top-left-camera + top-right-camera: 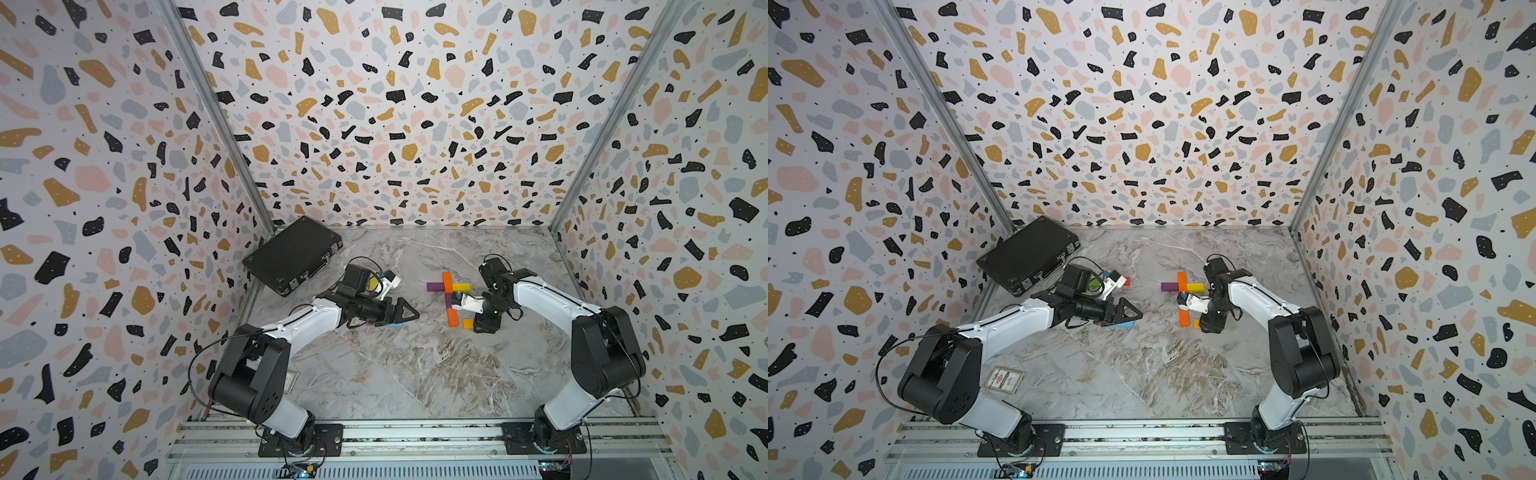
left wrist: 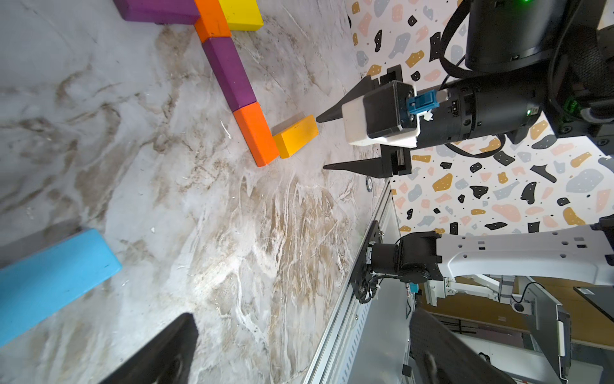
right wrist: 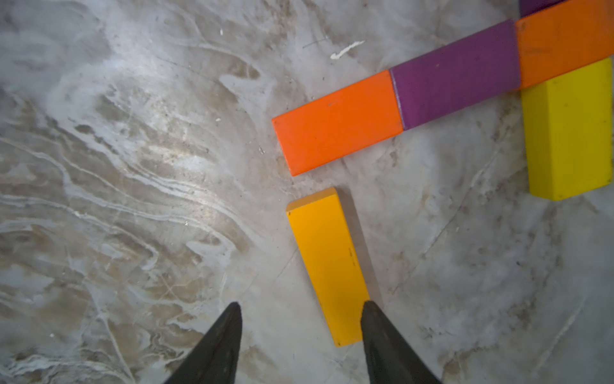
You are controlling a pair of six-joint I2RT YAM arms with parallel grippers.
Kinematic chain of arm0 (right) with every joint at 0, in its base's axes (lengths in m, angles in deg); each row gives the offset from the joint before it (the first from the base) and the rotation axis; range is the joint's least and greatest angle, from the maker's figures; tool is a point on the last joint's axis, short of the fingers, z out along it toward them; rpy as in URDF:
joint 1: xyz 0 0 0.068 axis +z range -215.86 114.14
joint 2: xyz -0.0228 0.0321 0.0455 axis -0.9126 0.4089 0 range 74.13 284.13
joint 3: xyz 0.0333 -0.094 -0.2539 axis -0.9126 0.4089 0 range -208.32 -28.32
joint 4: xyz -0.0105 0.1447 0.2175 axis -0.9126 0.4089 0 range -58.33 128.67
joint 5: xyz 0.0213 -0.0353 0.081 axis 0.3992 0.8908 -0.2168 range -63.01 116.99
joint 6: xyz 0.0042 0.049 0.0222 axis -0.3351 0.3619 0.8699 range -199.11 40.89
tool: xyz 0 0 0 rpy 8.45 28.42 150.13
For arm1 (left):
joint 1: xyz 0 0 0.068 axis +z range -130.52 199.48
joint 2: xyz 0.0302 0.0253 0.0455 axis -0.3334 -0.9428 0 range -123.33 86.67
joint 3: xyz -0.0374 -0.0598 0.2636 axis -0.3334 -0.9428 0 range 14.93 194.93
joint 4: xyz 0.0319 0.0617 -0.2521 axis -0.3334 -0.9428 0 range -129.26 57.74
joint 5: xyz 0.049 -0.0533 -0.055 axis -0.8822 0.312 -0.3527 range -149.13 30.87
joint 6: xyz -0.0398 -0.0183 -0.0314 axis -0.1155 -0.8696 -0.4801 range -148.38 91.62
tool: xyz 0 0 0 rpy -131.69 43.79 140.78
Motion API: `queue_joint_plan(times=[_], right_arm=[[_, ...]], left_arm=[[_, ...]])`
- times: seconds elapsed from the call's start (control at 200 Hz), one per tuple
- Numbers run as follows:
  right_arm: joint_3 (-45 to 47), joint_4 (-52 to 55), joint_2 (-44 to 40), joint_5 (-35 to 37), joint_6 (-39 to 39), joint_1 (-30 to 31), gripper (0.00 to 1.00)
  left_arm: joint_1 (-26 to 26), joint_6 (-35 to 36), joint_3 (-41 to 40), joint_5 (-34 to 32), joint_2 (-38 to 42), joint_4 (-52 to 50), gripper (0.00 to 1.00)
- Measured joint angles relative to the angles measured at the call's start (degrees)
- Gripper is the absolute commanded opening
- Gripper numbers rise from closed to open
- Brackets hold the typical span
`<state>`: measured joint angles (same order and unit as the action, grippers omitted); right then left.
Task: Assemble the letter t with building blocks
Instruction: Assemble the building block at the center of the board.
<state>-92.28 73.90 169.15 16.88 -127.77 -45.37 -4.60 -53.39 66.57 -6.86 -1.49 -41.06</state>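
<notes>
The building blocks form a cross on the marble table: a purple block [image 1: 434, 286], an orange block [image 1: 447, 281] and a yellow block [image 1: 462, 287] make the bar. A second purple block [image 3: 458, 73] and a second orange block [image 3: 335, 123] run down as the stem. An amber block [image 3: 327, 262] lies loose by the stem's foot. My right gripper [image 3: 300, 304] is open, with the amber block's near end inside the gap against one finger. My left gripper [image 1: 409, 313] is open and empty above a light blue block [image 2: 50, 279].
A black case [image 1: 293, 259] lies at the back left. Behind the left wrist sit a green block [image 1: 1094, 284], a red block [image 1: 1127, 281] and a small blue block [image 1: 1106, 274]. A card [image 1: 1003, 379] lies near the left arm's base. A metal rail [image 1: 415, 432] runs along the front.
</notes>
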Motion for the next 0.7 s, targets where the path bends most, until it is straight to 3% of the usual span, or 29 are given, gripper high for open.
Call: queue_joint_plan(times=[0.22, 0.701], right_arm=[[5.2, -6.05, -0.07, 3.45, 0.31, 0.81, 0.59], [5.42, -12.35, 0.83, 7.74, -0.55, 0.9, 0.56]], left_arm=[[0.04, -0.04, 0.0, 0.72, -0.46, 0.11, 1.0], [0.39, -0.02, 0.04, 0.81, -0.92, 0.09, 1.0]])
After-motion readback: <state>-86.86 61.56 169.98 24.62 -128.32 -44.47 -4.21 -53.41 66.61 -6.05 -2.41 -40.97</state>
